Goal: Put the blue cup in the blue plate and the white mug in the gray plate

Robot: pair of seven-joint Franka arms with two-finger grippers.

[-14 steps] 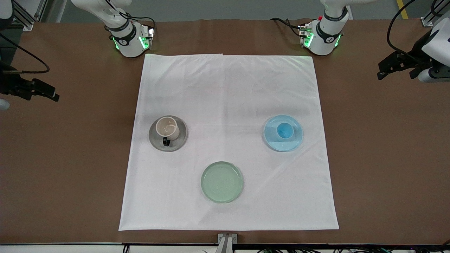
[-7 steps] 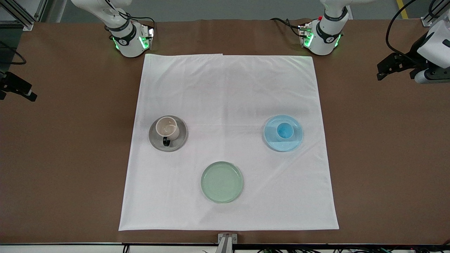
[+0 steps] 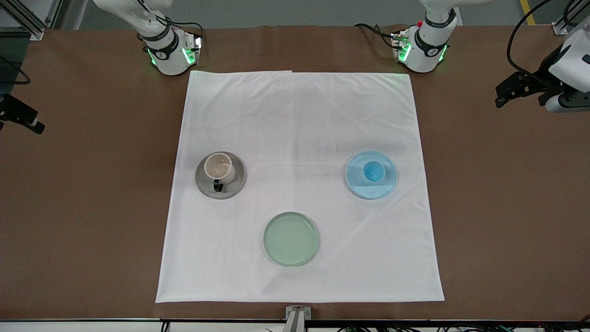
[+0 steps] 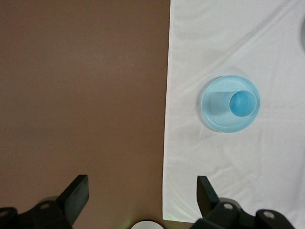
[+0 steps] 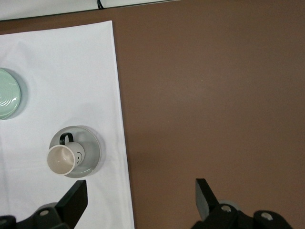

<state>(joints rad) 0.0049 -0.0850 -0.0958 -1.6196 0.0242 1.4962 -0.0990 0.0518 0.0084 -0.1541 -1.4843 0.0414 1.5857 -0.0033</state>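
Nearest the front camera sits a pale green plate (image 3: 291,239), empty, with both hands (image 4: 142,198) (image 5: 140,198) spread over bare table.

My station: a brown table under even, soft light.

I see the brown tabletop (image 3: 507,207) filling nearly my whole front view, matte and plain, with a white cloth (image 3: 299,120) spread square across its middle, lightly creased, one top edge folded over. A small metal bracket (image 3: 297,314) sits at the table edge nearest the front camera. Along the top of that view I make out a strip of gray floor (image 3: 286,11), aluminium frame rails (image 3: 34,20) at the corner, and a yellow floor line (image 3: 525,10). Shadows on the cloth are faint.
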